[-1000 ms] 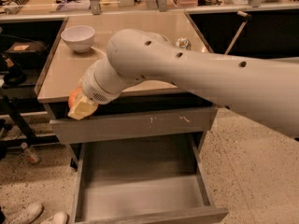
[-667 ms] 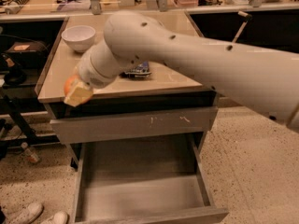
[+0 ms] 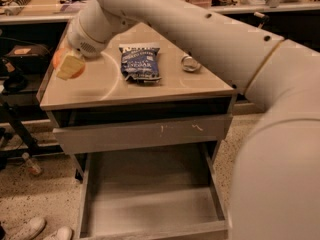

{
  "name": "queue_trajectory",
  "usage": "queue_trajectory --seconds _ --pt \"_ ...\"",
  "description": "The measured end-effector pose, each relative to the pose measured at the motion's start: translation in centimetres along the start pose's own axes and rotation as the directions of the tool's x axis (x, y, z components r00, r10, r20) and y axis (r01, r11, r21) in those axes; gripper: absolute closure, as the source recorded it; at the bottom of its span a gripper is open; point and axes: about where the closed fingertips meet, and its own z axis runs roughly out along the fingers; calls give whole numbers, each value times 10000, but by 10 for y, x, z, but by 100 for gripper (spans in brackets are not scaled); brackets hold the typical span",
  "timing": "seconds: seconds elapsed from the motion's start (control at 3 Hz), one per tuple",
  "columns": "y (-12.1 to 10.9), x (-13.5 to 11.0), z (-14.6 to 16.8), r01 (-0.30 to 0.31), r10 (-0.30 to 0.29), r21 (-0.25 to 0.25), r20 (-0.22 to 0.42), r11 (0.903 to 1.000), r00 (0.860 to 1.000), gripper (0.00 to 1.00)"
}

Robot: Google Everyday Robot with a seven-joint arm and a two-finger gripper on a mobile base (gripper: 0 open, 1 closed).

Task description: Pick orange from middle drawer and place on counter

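Shifted up and left since prior frame: end effector, upper left of frame, at left edge of counter | pinching orange | middle drawer open, lower centre | blue snack bag lay on counter.

Counter: tan top bearing a blue bag at centre and a small metal object toward 3 o'clock. Gripper, clasping the orange, hangs over the 9 o'clock edge.

High near view, looking down along arm onto counter, hand holding orange upper-left
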Motion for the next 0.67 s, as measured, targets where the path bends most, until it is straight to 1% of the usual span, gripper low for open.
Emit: queue_trajectory --seconds 0.33,0.67 --pt "-23 -8 23 121 -115 -394 167 9992 9998 100" --pt "-38 -5 48 61 -50 -803 134 9967 9999 100"
